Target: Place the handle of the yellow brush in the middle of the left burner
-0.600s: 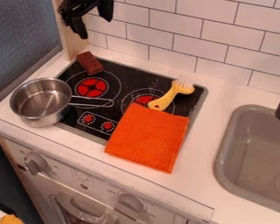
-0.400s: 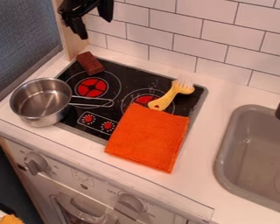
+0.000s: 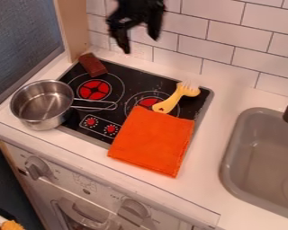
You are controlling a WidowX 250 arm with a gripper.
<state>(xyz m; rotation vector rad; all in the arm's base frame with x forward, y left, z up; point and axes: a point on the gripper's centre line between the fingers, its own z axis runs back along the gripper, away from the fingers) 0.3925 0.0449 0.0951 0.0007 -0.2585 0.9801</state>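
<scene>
brush (image 3: 168,103): on the stove (image 3: 128,77), handle across the right burner (image 3: 149,102), bristles toward the wall
cloth (image 3: 152,141): just in front of the brush
left burner (image 3: 94,90): pot (image 3: 41,122) beside it, block (image 3: 93,65) behind
gripper (image 3: 138,43): high behind the stove, fingers spread, grasping nothing
sink (image 3: 263,168): right of the stove

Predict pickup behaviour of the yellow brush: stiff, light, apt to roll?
The brush has a slim, plastic-looking handle, so probably stiff and light. Its broad head should resist rolling but may dip if gripped at the handle's end.
</scene>
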